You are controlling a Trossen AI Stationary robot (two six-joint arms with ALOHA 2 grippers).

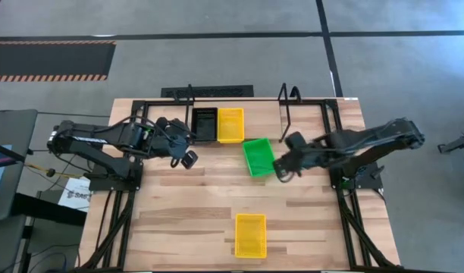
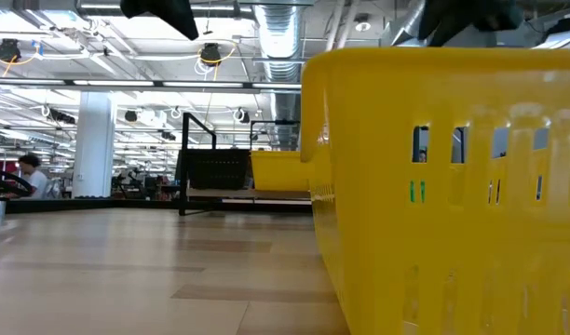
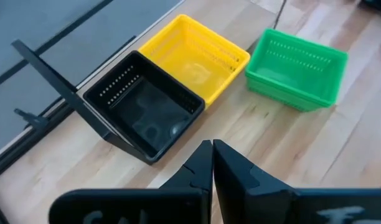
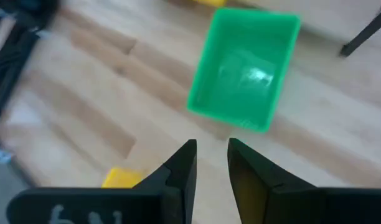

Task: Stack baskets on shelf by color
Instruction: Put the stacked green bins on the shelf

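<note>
At the table's far side, a black basket (image 1: 204,125) and a yellow basket (image 1: 230,124) stand side by side on the shelf (image 1: 268,120). A green basket (image 1: 257,156) sits askew on its base on the wood, just right of them and nearer. Another yellow basket (image 1: 250,234) stands on the table near the front edge and fills the low view (image 2: 443,186). My left gripper (image 1: 188,159) is shut and empty, hovering near of the black basket (image 3: 144,106). My right gripper (image 4: 210,163) is open and empty, hovering just right of and above the green basket (image 4: 243,68).
Upright black rod loops (image 1: 289,98) stand at the shelf's right end and others (image 1: 190,95) at its left end. Bare wood lies between the green basket and the front yellow basket. People sit in the room beyond the table (image 2: 24,172).
</note>
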